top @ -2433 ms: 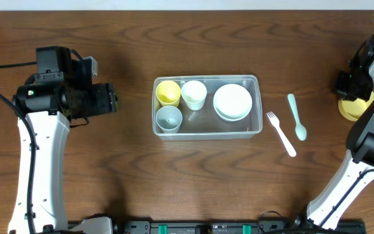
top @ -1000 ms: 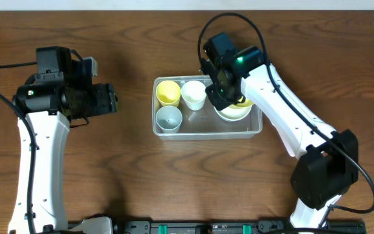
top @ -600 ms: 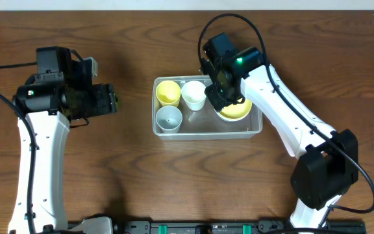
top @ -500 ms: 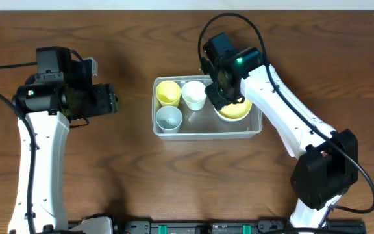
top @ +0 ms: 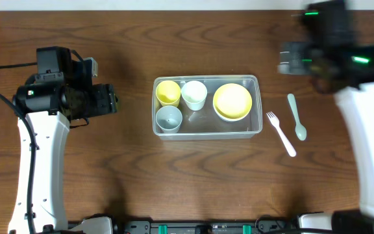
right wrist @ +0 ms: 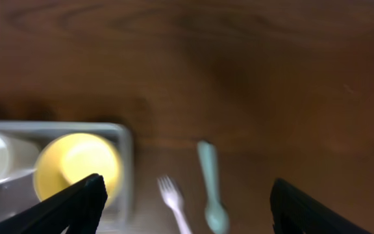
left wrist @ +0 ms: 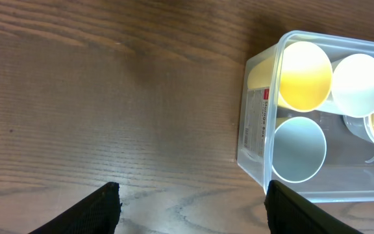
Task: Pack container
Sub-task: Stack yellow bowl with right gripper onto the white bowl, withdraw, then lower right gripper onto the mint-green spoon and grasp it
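Note:
The clear rectangular container [top: 255, 127] sits mid-table. Inside stand a yellow cup [top: 168, 92], a white cup [top: 194, 95] and a grey-blue cup [top: 169, 119], and a yellow bowl [top: 232, 101] rests on a stack of white bowls. My left gripper [left wrist: 193, 209] hovers open over bare wood to the left of the container [left wrist: 260, 123], holding nothing. My right gripper [right wrist: 187, 209] is open and empty, high above the table right of the container; its view is blurred by motion. The right arm [top: 343, 58] shows blurred at the back right.
A white fork [top: 281, 133] and a pale green spoon [top: 296, 117] lie on the wood right of the container. They also show in the right wrist view, the fork [right wrist: 174, 201] beside the spoon [right wrist: 211, 188].
My right gripper opened, left the yellow bowl on the white bowls in the container, and swung away up to the back right. The left arm has not moved.

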You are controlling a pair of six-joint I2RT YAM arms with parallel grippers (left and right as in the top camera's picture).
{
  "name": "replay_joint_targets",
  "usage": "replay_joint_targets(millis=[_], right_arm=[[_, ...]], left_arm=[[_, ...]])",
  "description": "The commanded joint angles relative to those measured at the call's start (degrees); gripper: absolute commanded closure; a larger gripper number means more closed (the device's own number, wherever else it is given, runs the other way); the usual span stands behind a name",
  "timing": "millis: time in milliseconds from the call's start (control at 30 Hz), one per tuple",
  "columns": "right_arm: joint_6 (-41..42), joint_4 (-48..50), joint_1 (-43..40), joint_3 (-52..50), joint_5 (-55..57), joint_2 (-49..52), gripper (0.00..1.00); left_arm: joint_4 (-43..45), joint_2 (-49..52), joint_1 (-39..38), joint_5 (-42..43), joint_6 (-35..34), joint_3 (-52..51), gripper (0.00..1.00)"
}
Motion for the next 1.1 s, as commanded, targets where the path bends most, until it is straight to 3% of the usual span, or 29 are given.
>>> replay_joint_targets(millis=[0, 233, 467, 1067], right_arm=[[-2.05, -5.07, -6.69, -1.53, -4.42, 2.1, 0.14], [-4.55, -7.26, -12.04, -11.96, -4.44, 7.48, 0.05], [-5.2, 1.81, -12.31, -25.18, -4.37, 13.55, 0.01], [-7.21, 7.65, -15.19, -29.94, -7.08, 21.18, 0.01]], left_arm=[[-0.13, 0.11, 0.17, 0.55, 0.13, -0.24, 0.28], [-0.15, 0.11, 0.17, 0.55, 0.15, -0.24, 0.28], [-0.15, 0.11, 0.17, 0.55, 0.2, -0.24, 0.27], [-0.39, 0.11, 0.17, 0.52, 0.22, -0.24, 0.27]])
